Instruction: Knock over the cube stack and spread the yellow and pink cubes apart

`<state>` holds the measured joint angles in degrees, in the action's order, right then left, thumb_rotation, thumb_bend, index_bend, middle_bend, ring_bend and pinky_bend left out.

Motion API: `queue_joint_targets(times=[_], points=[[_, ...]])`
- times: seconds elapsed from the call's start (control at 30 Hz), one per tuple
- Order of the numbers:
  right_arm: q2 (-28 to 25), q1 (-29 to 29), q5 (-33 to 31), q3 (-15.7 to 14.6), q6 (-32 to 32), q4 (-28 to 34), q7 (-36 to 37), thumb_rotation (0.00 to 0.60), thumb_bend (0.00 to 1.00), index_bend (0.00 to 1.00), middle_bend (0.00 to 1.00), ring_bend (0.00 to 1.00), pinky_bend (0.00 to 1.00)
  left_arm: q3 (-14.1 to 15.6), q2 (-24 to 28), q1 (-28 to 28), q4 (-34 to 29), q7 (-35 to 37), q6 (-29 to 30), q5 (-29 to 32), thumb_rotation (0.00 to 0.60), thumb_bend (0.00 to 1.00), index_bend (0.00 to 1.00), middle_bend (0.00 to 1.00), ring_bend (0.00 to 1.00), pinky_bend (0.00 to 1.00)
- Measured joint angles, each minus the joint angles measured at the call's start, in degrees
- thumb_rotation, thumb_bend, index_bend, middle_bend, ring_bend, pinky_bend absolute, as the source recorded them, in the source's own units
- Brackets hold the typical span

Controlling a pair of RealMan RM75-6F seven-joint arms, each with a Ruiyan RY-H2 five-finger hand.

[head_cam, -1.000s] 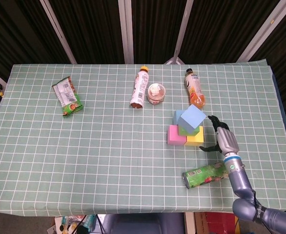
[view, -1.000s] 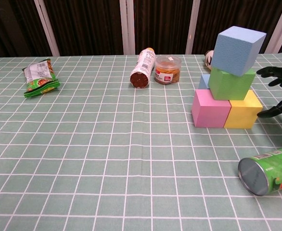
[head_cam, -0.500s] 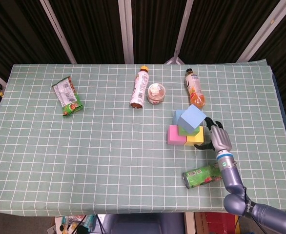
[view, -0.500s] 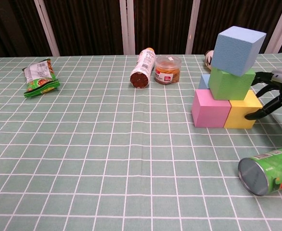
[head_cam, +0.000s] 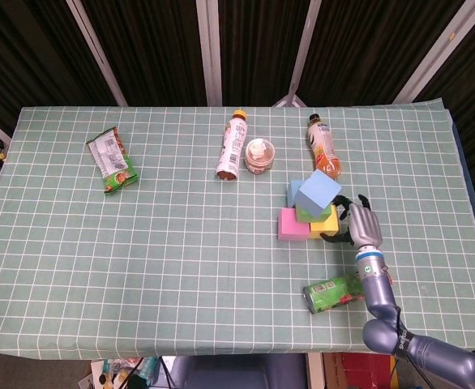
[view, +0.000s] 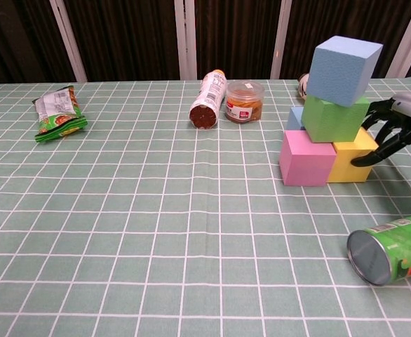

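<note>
The cubes, like the pink cube [view: 307, 158], look like soft, matt foam. The table cover [view: 121, 232] looks like cloth, and the green can [view: 391, 249] has a shiny metal end.

Head view looks steeply down on the table [head_cam: 140, 267]; chest view low, nearer, shares it.

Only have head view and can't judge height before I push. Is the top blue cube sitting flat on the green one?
Observer: In the chest view the top blue cube sits on the green cube, twisted off square and overhanging it to the right.
Operator: What carries green?
Observer: It straddles the seam between the pink cube and the yellow cube, which sit side by side.
Operator: Right hand height?
Observer: The right hand is spread beside the stack, with upper fingers level with green and a lower one at yellow's near face. Contact looks likely, but I can't confirm it.
</note>
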<state>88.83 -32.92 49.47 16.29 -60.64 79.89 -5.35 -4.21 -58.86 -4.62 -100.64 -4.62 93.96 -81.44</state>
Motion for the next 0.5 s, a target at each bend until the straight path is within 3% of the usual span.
queue_joint_targets(times=[0.27, 0.5], points=[[-0.08, 0.26, 1.34, 0.53, -0.95, 1.15, -0.36, 0.600, 0.09, 0.32, 0.34, 0.47, 0.04, -0.02, 0.14, 0.01, -0.06, 0.24, -0.14, 0.19, 0.600, 0.15, 0.18, 0.03, 0.00, 0.00], [-1.67, 0.27, 2.17, 1.46, -2.97, 6.22, -2.48, 0.600, 0.09, 0.32, 0.34, 0.47, 0.04, -0.04, 0.39, -0.06, -0.02, 0.91, -0.16, 0.34, 0.600, 0.15, 0.18, 0.03, 0.00, 0.00]])
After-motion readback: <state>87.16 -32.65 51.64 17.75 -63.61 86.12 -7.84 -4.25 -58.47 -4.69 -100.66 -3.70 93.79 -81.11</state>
